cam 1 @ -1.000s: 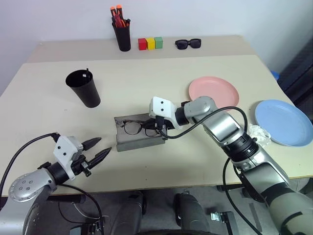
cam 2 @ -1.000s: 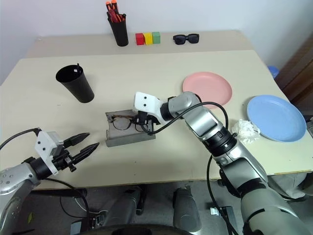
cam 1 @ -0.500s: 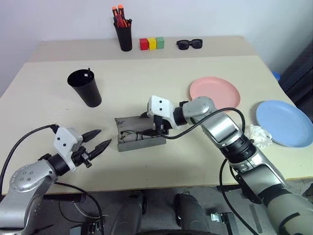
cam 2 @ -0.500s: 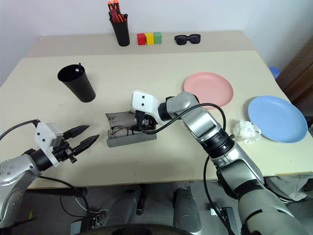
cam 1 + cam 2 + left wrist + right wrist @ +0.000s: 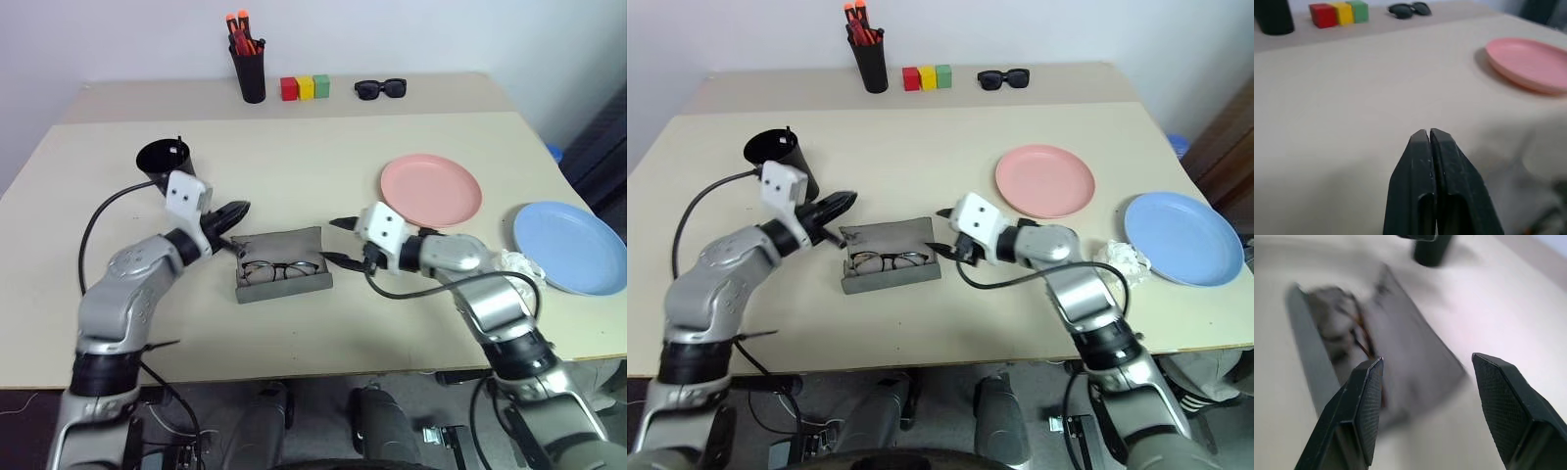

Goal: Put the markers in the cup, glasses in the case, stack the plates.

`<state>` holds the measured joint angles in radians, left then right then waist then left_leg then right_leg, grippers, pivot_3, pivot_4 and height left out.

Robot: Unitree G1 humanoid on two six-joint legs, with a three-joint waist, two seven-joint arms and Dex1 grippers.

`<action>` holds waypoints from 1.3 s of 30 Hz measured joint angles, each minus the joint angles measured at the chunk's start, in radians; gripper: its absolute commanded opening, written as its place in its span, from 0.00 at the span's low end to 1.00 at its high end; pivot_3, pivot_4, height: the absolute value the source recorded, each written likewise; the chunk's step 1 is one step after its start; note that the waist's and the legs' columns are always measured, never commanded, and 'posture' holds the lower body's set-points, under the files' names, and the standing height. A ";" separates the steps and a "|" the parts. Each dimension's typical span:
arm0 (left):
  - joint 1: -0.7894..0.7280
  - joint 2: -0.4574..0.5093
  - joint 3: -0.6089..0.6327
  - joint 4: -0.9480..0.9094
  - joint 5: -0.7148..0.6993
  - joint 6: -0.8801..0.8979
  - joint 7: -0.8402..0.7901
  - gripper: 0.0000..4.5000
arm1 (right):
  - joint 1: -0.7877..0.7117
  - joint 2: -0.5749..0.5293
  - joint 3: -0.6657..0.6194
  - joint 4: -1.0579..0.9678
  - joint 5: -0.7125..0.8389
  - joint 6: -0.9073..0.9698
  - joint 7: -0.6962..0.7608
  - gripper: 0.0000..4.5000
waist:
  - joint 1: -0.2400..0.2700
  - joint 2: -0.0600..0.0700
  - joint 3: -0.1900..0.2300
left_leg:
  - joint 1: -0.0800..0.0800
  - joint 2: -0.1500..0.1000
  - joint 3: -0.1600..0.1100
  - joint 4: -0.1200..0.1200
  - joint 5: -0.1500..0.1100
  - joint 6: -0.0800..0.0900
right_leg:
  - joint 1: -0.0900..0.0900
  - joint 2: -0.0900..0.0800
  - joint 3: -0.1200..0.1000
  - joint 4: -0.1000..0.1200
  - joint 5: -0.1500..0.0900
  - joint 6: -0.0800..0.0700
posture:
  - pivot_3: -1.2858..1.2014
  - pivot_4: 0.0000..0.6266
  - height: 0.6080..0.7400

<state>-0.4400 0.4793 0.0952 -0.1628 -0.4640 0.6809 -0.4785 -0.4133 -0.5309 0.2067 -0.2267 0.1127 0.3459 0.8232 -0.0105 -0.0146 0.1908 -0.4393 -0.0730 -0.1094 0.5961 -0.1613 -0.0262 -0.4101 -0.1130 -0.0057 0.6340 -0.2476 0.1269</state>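
Note:
The grey case lies open mid-table, and the wire-framed glasses rest inside it. My right gripper hovers open just right of the case, nothing between its fingers; its wrist view looks over the case and glasses. Shut and empty, my left gripper points at the case's far left corner, and its pads are pressed together. The black cup stands behind that arm, a thin tip of a marker rising from it. The pink plate and blue plate lie apart at the right.
A black pen holder with orange-capped markers, three coloured blocks and dark sunglasses line the far edge. A crumpled white tissue lies beside the blue plate.
My right gripper let go of the glasses, opened and drew back to the right of the case. My left gripper swung from the table's front edge up to the case's far left corner and shut.

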 measured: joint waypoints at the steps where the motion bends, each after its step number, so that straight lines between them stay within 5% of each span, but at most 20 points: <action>1: -0.030 -0.001 -0.010 0.025 0.005 0.018 0.000 0.01 | 0.033 -0.014 -0.018 -0.028 0.001 0.000 -0.005 0.65 | -0.001 0.000 0.000 | 0.000 0.000 0.000 0.000 0.000 0.000 | 0.000 0.000 0.000 0.000 0.000 0.000 | 0.52 0.24 1.00; 8: -0.130 0.012 -0.131 0.134 0.038 0.124 -0.077 0.01 | 0.160 -0.055 -0.090 -0.149 0.010 0.021 -0.047 0.65 | -0.008 0.000 0.000 | 0.001 0.001 0.000 0.000 0.000 0.000 | 0.000 0.000 0.001 0.000 0.000 0.000 | 0.52 0.24 1.00; 18: -0.002 0.162 -0.176 -0.048 -0.016 0.133 -0.331 0.01 | 0.153 -0.057 -0.141 -0.136 0.020 0.040 -0.100 0.65 | -0.004 0.001 -0.001 | 0.001 0.003 0.000 -0.001 0.000 0.000 | 0.001 -0.002 0.001 -0.002 -0.002 -0.004 | 0.52 0.24 1.00; 29: 0.237 0.228 -0.160 -0.200 0.015 -0.030 -0.391 0.01 | -0.006 -0.083 -0.143 0.074 0.001 0.107 -0.111 0.65 | 0.000 0.002 -0.001 | 0.002 0.002 0.001 -0.001 0.000 0.000 | 0.002 -0.004 0.002 -0.004 -0.003 -0.005 | 0.52 0.24 1.00; 37: 0.288 0.139 -0.084 -0.232 -0.010 -0.180 -0.370 0.01 | -0.087 -0.118 -0.057 0.345 -0.189 0.050 -0.192 0.65 | -0.001 0.002 -0.001 | 0.001 0.002 0.001 -0.001 0.000 0.000 | 0.001 -0.004 0.001 -0.004 -0.003 -0.005 | 0.52 0.24 1.00; 39: 0.288 0.129 -0.064 -0.253 -0.030 -0.190 -0.365 0.00 | -0.100 -0.118 -0.036 0.389 -0.223 0.000 -0.204 0.52 | -0.003 0.003 -0.001 | 0.001 0.002 0.002 -0.001 0.000 0.000 | 0.001 -0.004 0.001 -0.003 -0.002 -0.005 | 0.52 0.24 1.00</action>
<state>-0.1523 0.6084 0.0314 -0.4156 -0.4944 0.4911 -0.8432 -0.5131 -0.6485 0.1705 0.1625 -0.1105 0.3462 0.6195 -0.0135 -0.0118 0.1900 -0.4382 -0.0713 -0.1079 0.5953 -0.1614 -0.0258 -0.4088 -0.1170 -0.0043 0.6306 -0.2501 0.1223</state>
